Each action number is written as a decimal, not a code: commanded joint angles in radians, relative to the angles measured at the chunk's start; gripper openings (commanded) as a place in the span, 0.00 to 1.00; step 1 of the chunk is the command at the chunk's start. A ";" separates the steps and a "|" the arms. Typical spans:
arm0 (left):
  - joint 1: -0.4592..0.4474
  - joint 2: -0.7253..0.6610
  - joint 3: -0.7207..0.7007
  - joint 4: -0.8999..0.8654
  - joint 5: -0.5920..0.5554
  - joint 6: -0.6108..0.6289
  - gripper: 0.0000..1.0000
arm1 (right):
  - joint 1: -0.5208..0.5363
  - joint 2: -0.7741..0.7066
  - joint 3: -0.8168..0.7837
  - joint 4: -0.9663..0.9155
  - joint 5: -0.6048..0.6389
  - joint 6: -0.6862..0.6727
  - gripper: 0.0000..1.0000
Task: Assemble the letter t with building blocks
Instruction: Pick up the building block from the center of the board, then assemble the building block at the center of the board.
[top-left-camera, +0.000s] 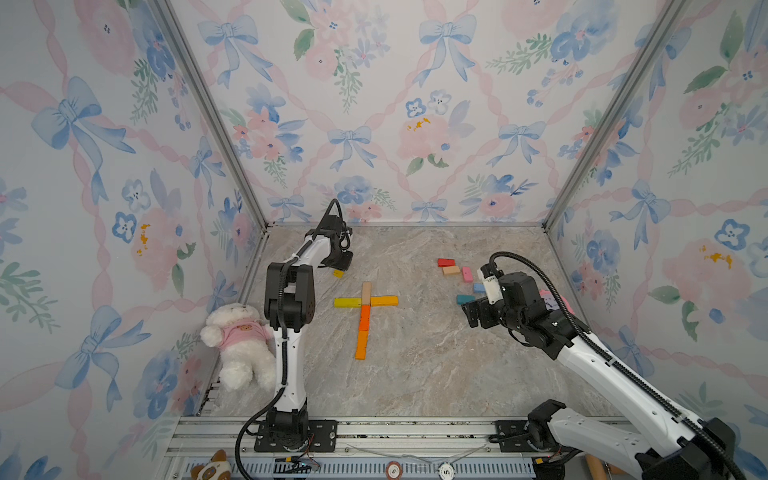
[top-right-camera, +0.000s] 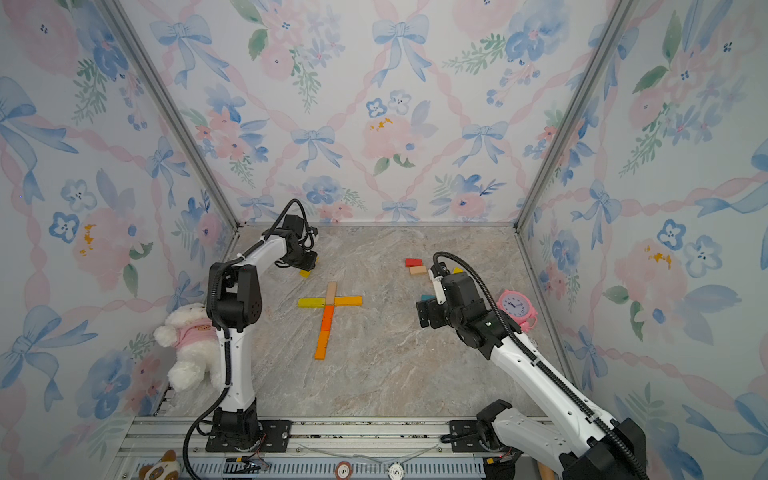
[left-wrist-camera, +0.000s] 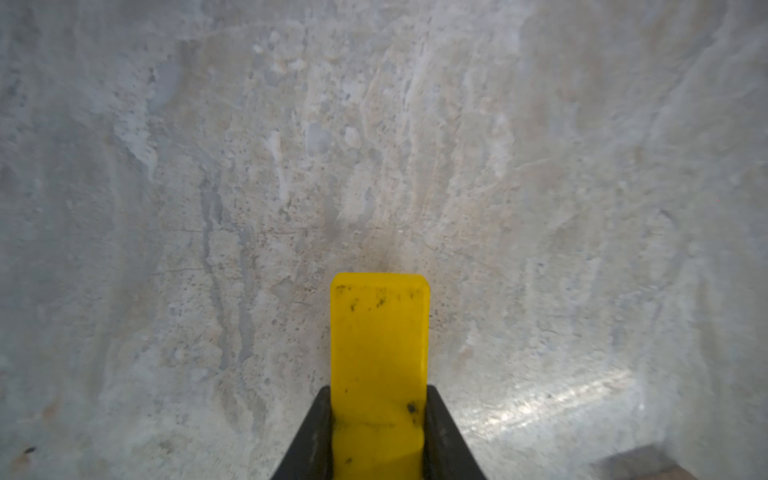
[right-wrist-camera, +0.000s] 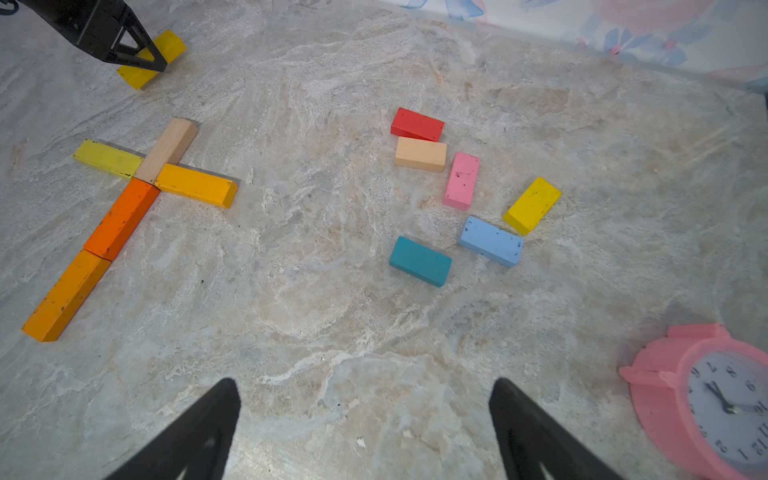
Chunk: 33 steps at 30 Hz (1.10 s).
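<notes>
LEFT ARM TAKES A BRICK: My left gripper (left-wrist-camera: 379, 390) is clamped on a short yellow block (left-wrist-camera: 379, 332). The jaws pinch its long sides near the middle, so about half of it juts past the tips. It is low over the marble table (left-wrist-camera: 166, 166), near the far left corner; I cannot tell whether it rests there or is just lifted.

My right gripper (right-wrist-camera: 365, 382) hangs wide open and empty over the table's right side. Between us lies the letter t: a tan block (right-wrist-camera: 168, 149) at the top, a yellow bar (right-wrist-camera: 109, 158) and an amber bar (right-wrist-camera: 195, 185) touching it as arms, and an orange block (right-wrist-camera: 122, 218) and a lighter orange block (right-wrist-camera: 66, 295) end to end below.

Spare blocks lie near my right: red (right-wrist-camera: 417, 124), peach (right-wrist-camera: 420, 153), pink (right-wrist-camera: 462, 180), yellow (right-wrist-camera: 532, 205), blue (right-wrist-camera: 490, 240) and teal (right-wrist-camera: 419, 261).

The danger, as I judge it: even held near its middle, my block could pivot or slip in transit. Set down carelessly, it could shove the loose letter out of line. No containers are in view; everything lies on the table.
</notes>
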 joint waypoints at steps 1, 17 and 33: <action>-0.030 -0.151 -0.037 0.051 0.057 0.077 0.28 | -0.001 -0.021 0.022 -0.013 0.020 -0.011 0.96; -0.348 -0.642 -0.555 0.211 0.126 0.389 0.12 | -0.007 -0.083 0.022 -0.027 0.071 -0.011 0.96; -0.626 -0.894 -0.935 0.212 0.060 0.328 0.10 | -0.027 -0.213 0.007 0.019 0.105 -0.001 0.96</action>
